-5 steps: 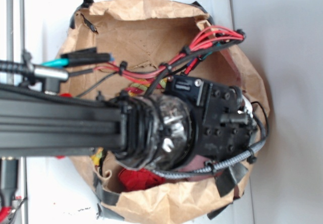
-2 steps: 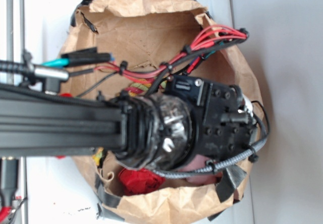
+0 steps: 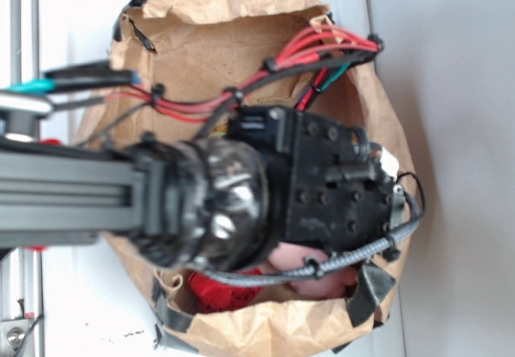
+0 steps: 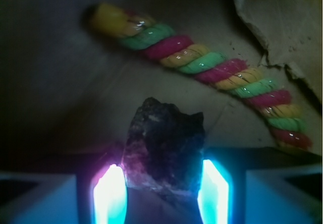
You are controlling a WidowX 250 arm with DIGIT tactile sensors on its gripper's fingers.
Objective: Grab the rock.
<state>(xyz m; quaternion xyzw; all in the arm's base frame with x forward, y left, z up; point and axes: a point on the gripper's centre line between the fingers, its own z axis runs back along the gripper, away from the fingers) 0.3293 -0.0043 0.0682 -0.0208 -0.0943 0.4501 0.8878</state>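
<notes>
In the wrist view the rock (image 4: 164, 151) showed against the brown paper floor of the bag (image 3: 241, 43), directly between the two glowing pads (image 4: 110, 196) of the gripper (image 4: 162, 196). The jaws stood apart, one pad at each flank of the rock; the left pad looked to be touching its lower edge, the right pad was at or close beside its other side, and whether either pressed on it could not be told. The rock's long axis ran up and down in that view, away from the gripper, with its jagged peaked end pointing toward the twisted rope toy (image 4: 202, 65). That toy, banded yellow, green and pink, lay beyond the rock, apart from it, slanting from upper left to lower right.

From the exterior view the arm (image 3: 96, 200) reached into the open bag and hid the rock entirely. Below the gripper body, a pink plush (image 3: 310, 272) and a red crumpled thing (image 3: 221, 291) showed inside the bag.
</notes>
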